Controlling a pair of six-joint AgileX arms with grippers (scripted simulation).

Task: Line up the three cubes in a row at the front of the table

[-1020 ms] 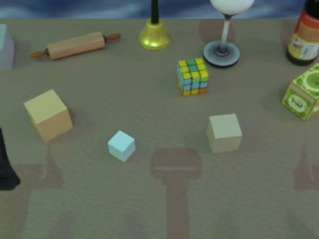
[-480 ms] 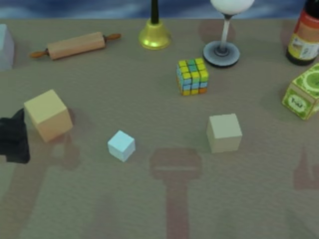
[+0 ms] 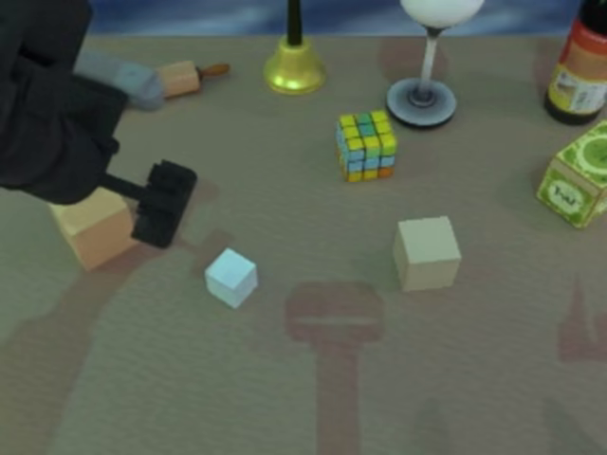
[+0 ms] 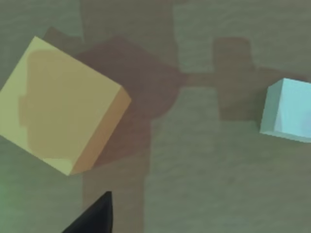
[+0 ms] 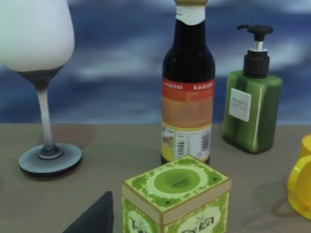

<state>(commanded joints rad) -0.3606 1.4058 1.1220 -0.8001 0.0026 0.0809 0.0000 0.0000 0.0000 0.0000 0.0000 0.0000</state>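
Observation:
The larger yellowish-tan cube (image 3: 92, 237) sits at the table's left, half covered by my left arm. My left gripper (image 3: 163, 204) hovers just to its right, open and holding nothing. The small pale blue cube (image 3: 230, 277) lies a little to the right of it and nearer the front. The beige cube (image 3: 427, 252) rests right of centre. In the left wrist view the tan cube (image 4: 60, 104) and the blue cube (image 4: 289, 110) lie apart on the table (image 4: 204, 184), with one dark fingertip (image 4: 98, 217) at the edge. My right gripper is outside the top view; one of its fingertips (image 5: 96, 217) shows beside the green box.
Along the back stand a rolling pin (image 3: 188, 76), a brass bell (image 3: 294, 68), a wine glass (image 3: 422, 98) and a dark bottle (image 3: 579, 71). A multicoloured puzzle cube (image 3: 366, 145) sits mid-table. The green printed box (image 3: 579, 180) is at the right edge, with a soap dispenser (image 5: 251, 109) beyond it.
My left arm has swung in from the left edge to above the tan cube, now covering part of that cube and the rolling pin. The cubes have not moved.

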